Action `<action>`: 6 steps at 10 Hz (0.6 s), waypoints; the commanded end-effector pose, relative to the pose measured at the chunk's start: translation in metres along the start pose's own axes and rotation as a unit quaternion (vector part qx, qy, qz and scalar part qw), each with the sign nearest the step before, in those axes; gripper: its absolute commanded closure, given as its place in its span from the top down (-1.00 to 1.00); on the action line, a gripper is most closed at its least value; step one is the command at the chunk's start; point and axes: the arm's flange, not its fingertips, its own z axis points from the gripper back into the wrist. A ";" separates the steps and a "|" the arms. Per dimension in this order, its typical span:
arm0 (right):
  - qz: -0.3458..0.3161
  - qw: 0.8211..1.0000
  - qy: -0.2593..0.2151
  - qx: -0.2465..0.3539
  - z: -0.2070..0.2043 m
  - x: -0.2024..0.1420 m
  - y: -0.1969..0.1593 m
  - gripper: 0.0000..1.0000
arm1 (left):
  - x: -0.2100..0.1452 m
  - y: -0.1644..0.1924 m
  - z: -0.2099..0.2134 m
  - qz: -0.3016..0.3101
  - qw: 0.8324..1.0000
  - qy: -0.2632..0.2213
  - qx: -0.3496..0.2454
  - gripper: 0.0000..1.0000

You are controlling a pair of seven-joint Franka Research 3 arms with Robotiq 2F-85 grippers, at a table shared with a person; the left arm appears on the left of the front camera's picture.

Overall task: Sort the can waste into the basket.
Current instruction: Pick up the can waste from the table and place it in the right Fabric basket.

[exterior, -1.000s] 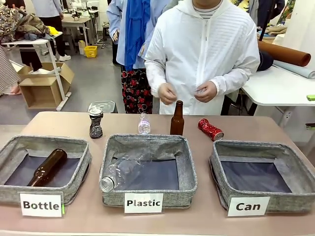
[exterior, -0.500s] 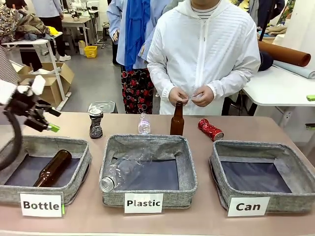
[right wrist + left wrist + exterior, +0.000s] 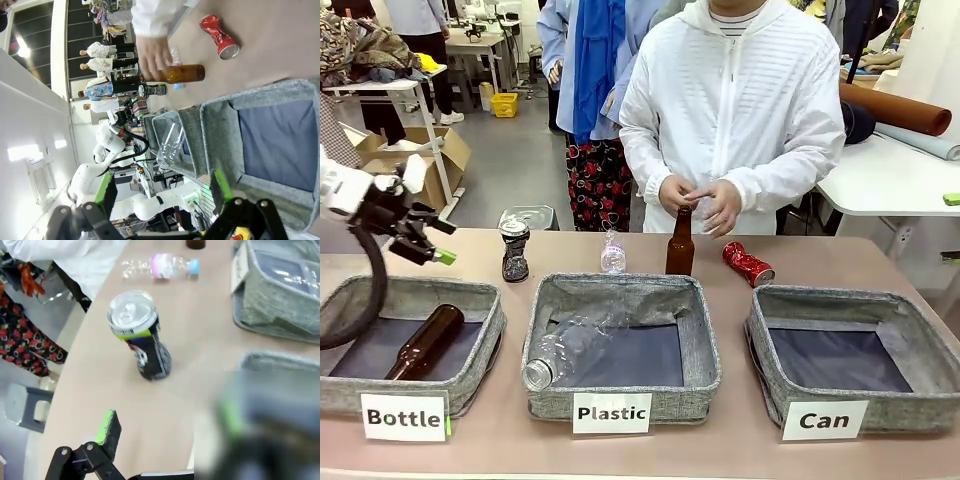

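Left gripper [image 3: 448,243] hovering, jaws wide, near upright black can [image 3: 514,250] | right gripper [image 3: 162,192] facing Can basket [image 3: 850,296], jaws wide | red can [image 3: 748,264] lying behind it

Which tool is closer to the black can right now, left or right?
Left. The left tool hangs open just left of the black can, not touching; the right tool is by the Can basket, at the table's other end.

Shiny red can [image 3: 748,264], black silver-topped can [image 3: 514,250], grey felt basket [image 3: 910,408].
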 end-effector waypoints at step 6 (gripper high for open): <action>0.008 1.000 0.001 0.004 0.002 0.001 0.001 1.00 | 0.003 0.042 -0.082 0.010 0.994 -0.098 -0.047 1.00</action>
